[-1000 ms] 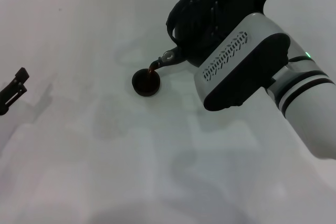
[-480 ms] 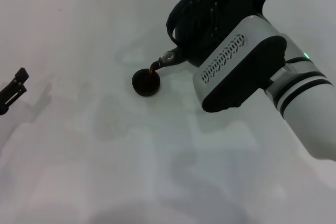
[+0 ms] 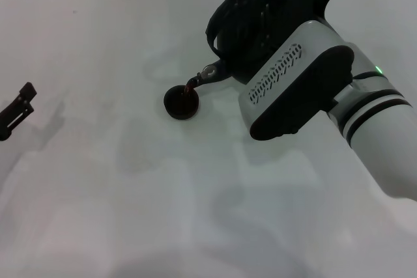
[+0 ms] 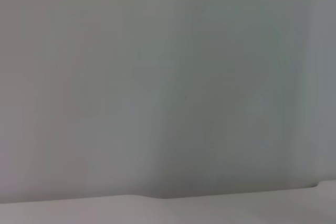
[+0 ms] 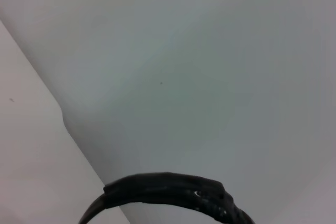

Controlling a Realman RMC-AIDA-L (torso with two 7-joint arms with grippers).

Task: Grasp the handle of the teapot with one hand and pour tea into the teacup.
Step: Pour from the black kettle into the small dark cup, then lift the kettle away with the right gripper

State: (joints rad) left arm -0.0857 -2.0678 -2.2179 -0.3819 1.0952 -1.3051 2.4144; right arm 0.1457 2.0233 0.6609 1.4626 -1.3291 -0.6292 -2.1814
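Unmoved, teapot under right gripper pours into teacup.

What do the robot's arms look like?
The right arm is white and chunky, with black bands, a black grille of small holes and a tiny green light. Its black end effector looks knobbly. Only the left end effector shows: thin, black.

1. The teapot – round, matte black – is tipped toward the robot's left, its short spout with a silvery cap pointing down.
2. The handle, a thick black ribbed arch, shows in the right wrist view.
3. The tea falls as a thin reddish-brown stream.
4. The teacup – tiny, dark, handleless – stands upright just under the spout.
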